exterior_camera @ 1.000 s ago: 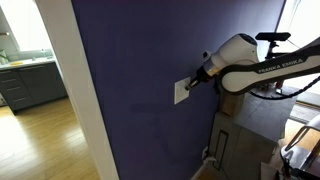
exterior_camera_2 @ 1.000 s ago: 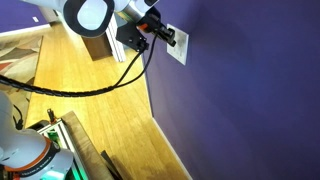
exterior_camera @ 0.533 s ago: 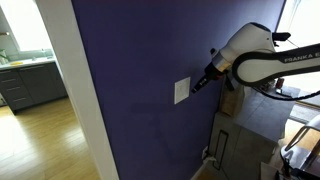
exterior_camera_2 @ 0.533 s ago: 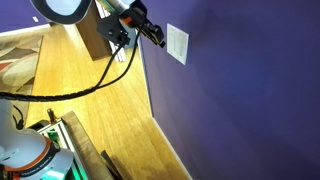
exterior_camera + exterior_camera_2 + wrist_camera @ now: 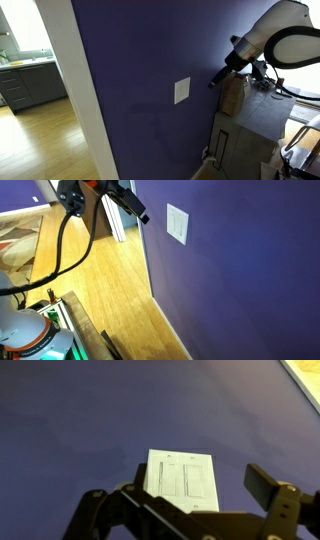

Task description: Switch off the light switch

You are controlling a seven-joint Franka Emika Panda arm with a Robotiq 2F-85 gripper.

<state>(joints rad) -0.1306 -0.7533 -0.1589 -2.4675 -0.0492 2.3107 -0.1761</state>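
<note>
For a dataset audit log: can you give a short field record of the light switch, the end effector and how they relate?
target: light switch, white plate on purple wall
plate detail: two tall panels side by side in the wrist view; on or off cannot be told
end effector: open, holding nothing
contact: none; a gap to the plate shows in both exterior views

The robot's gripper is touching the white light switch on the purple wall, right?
No. The gripper hangs apart from the white light switch on the purple wall, with bare wall between them, as both exterior views show.
</note>
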